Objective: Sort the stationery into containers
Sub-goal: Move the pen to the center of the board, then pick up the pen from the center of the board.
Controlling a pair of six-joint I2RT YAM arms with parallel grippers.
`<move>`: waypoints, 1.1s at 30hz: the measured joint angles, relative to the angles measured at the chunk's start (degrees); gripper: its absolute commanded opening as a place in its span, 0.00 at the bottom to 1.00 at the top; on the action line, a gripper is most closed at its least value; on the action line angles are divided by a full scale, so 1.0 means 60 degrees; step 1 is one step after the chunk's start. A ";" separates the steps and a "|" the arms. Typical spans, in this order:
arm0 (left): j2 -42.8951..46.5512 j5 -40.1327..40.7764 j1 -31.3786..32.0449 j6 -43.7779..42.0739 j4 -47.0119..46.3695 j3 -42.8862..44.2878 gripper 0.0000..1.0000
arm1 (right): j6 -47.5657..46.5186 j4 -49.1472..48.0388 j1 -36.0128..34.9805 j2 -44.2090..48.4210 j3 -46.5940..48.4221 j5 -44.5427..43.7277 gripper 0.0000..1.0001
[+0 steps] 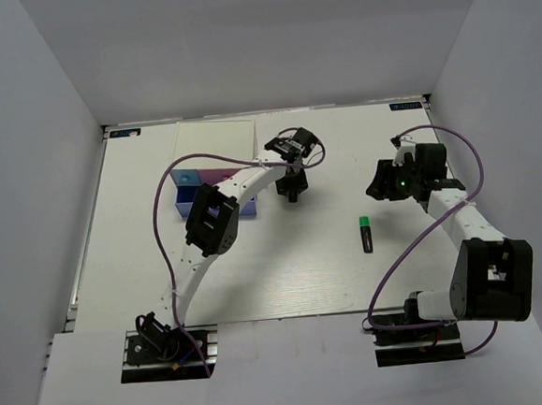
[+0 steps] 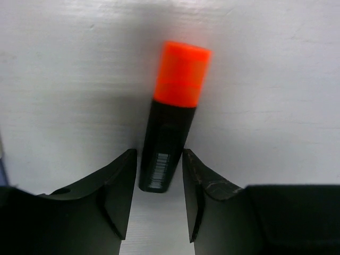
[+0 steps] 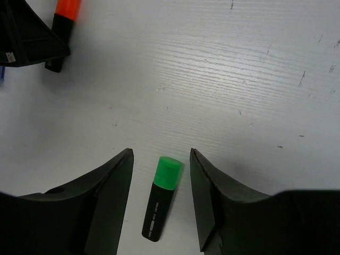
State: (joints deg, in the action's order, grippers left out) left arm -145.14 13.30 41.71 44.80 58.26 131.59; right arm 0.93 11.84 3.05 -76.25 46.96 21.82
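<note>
Since the green highlighter (image 3: 162,199) shows in my right wrist view directly between the widely spread fingers of my right end effector (image 3: 161,152), with bare worktop (image 3: 255,79) on either side of the barrel, that arm is the one placed to take it. Its long axis runs nearly square to the line on which those fingers close, with the green cap pointing away from the wrist and tilted a little to one side. I judge that a move toward the front of the worktop and then a descent, with at most a small twist, would put the pads on the barrel's flanks. Seen from above, this highlighter lies alone on the worktop, with the right end effector hovering just beyond it and the left one farther off.

My left end effector (image 2: 159,154) is narrowed round the black barrel of the orange highlighter (image 2: 172,117), near its tail end, with the orange cap sticking out ahead. The fingertips sit hard by the barrel, but I cannot tell whether they pinch it or stand a hair short. The drawer box (image 1: 215,146) stands near, to the left of that end effector, so I expect a short leftward carry.
</note>
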 measured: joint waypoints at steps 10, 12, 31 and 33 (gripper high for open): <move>0.0867 0.0280 0.0015 -0.0772 -0.0178 -0.1581 0.31 | 0.0084 -0.0011 0.0000 0.0007 0.0000 0.0229 0.54; 0.0871 0.0284 0.0018 -0.0984 -0.0182 -0.1581 0.25 | 0.0084 -0.0011 0.0000 0.0007 0.0000 0.0262 0.54; 0.3424 -0.1056 0.0718 -0.2714 -0.1956 -0.5417 0.15 | 0.0069 -0.0007 0.0000 0.0007 0.0000 0.0514 0.54; 0.4156 -0.1453 0.0834 -0.2750 -0.2375 -0.6007 0.15 | 0.0069 -0.0007 0.0000 0.0007 0.0000 0.0546 0.54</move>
State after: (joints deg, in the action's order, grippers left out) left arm -120.20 4.58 46.72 28.29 44.01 95.55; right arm 1.34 11.79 3.05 -76.20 46.96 25.10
